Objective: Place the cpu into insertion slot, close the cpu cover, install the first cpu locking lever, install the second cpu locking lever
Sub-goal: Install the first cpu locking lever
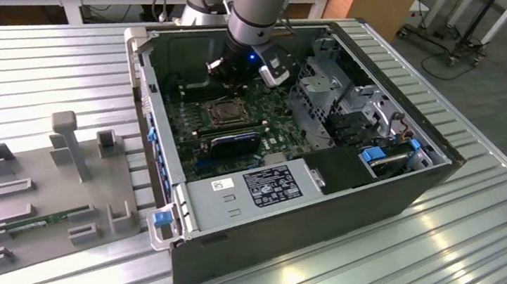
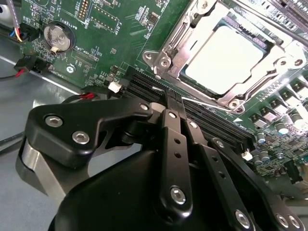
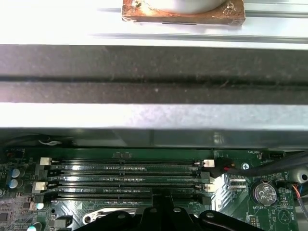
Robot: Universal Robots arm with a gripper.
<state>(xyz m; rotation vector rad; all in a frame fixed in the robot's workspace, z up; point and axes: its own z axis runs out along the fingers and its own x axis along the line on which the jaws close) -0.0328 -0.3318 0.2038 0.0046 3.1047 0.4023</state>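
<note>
In the second wrist view the cpu [image 2: 224,57] lies with its pale face up inside the insertion slot [image 2: 240,103], on the green board. The cpu cover [image 2: 169,54], a silvery frame, lies flat around it. A thin metal lever [image 2: 204,102] runs along the socket's edge nearest the gripper. My gripper [image 2: 174,96] has its black fingers pressed together with nothing between them, tips over the black memory slots [image 2: 144,89] just beside that lever. In the exterior view the gripper [image 1: 233,76] hangs inside the open case above the socket [image 1: 223,113].
The computer case [image 1: 417,194] lies open on a slatted metal table [image 1: 467,263]. Its wall [image 3: 154,72] rises close beside the memory slots [image 3: 125,178]. A coin battery [image 2: 58,36] and red-and-black cables [image 2: 29,65] sit on the board. A grey fixture tray [image 1: 41,190] lies at the exterior view's left.
</note>
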